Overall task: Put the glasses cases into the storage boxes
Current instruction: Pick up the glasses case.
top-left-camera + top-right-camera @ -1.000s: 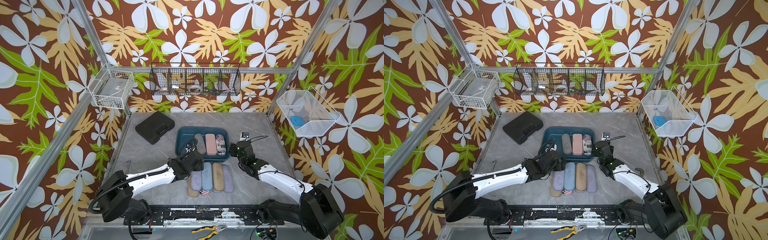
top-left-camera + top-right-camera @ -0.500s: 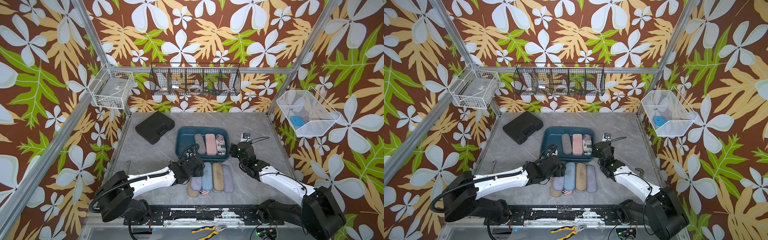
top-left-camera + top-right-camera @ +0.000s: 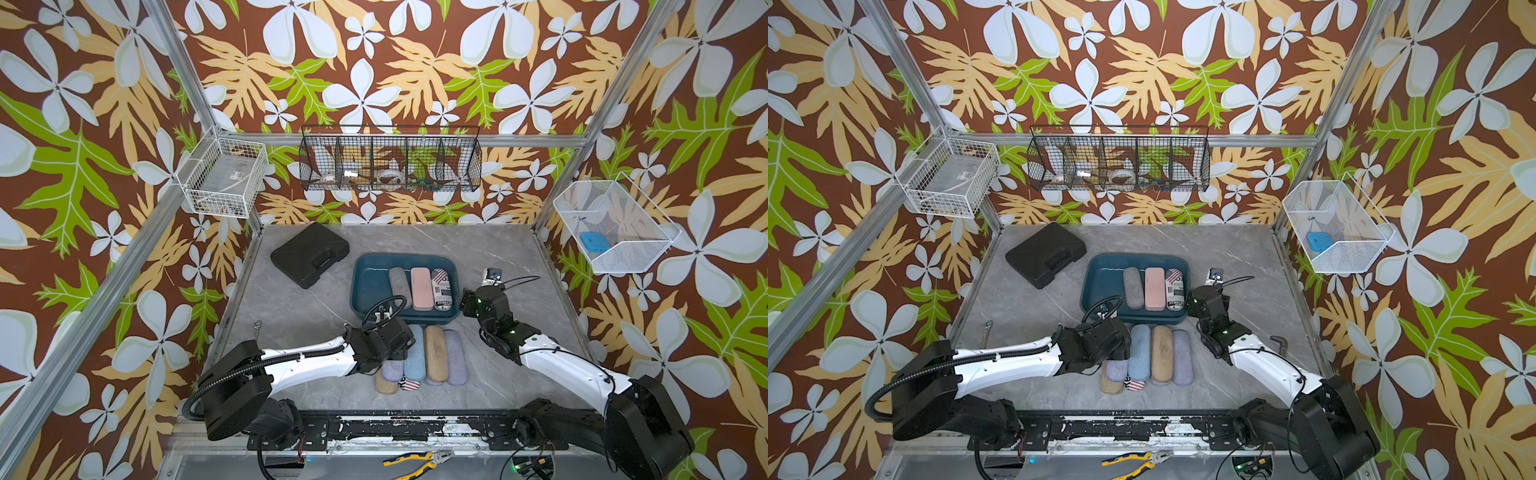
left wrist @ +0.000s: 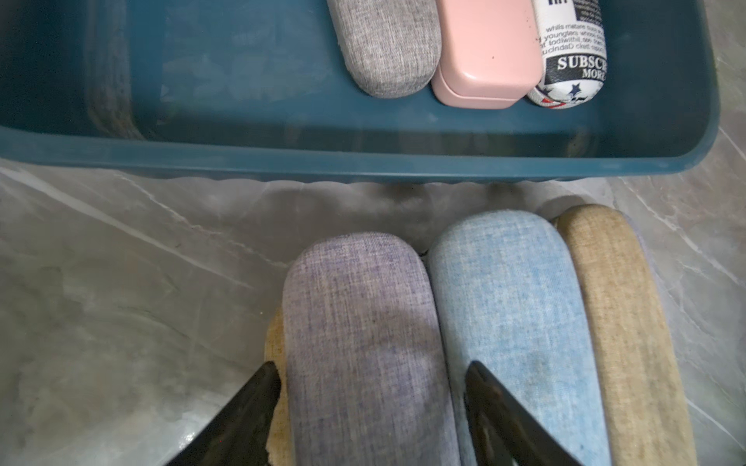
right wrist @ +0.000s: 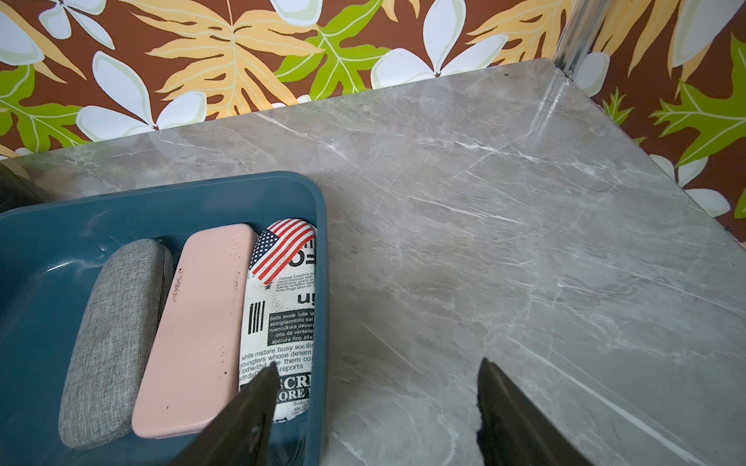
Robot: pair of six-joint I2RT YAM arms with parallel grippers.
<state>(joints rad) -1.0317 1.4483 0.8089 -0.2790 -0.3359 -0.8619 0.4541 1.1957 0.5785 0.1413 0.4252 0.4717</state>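
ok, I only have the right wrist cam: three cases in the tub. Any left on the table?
Observer: Yes, six show. Four lie side by side on the table in front of the tub: lavender case, light blue case, tan case, second lavender case. At their near ends peek out another tan case and a flag-print case.
Operator: Where's the left gripper?
Observer: The left gripper straddles the lavender case, one finger on each side. It does not pinch yet.
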